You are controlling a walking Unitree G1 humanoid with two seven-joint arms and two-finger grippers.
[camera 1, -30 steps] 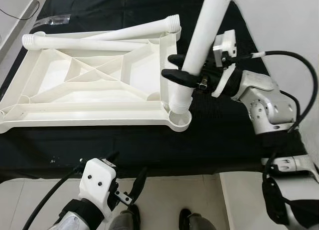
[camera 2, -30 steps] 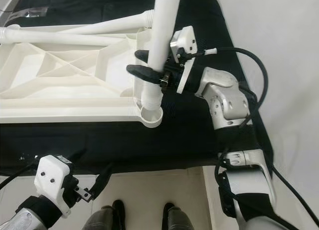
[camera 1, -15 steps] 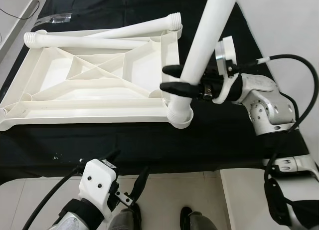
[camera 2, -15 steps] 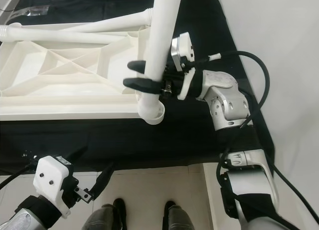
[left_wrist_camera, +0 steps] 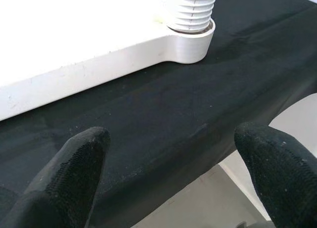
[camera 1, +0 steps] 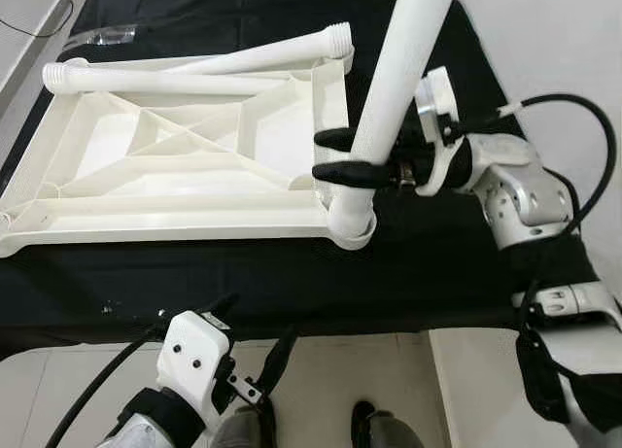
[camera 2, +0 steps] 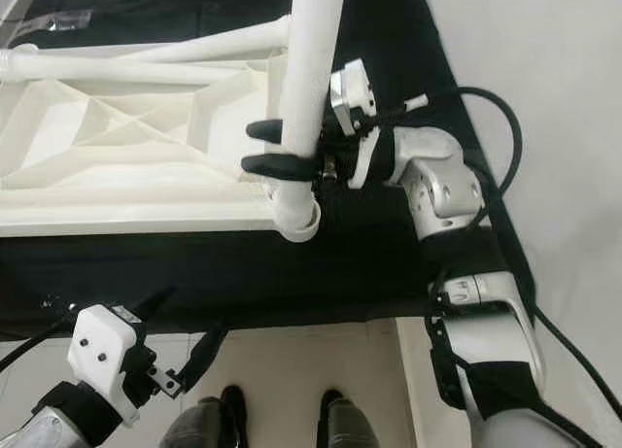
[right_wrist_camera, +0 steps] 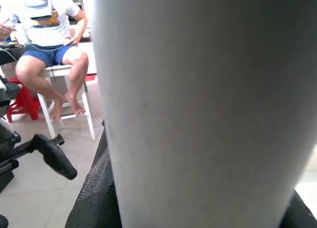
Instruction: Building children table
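Table leg (camera 1: 394,88), unmarked, clamped upright by right gripper (camera 1: 340,155); left gripper (left_wrist_camera: 173,163) spread wide

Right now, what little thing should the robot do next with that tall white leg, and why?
Probably keep twisting it down. The right gripper is shut on the upright leg, whose threaded end sits in the corner socket of the upside-down tabletop, and threads show above the socket, so it seems not fully screwed in.

Upright leg (camera 1: 394,88) in tabletop (camera 1: 175,156) corner, on cloth (camera 1: 418,263)
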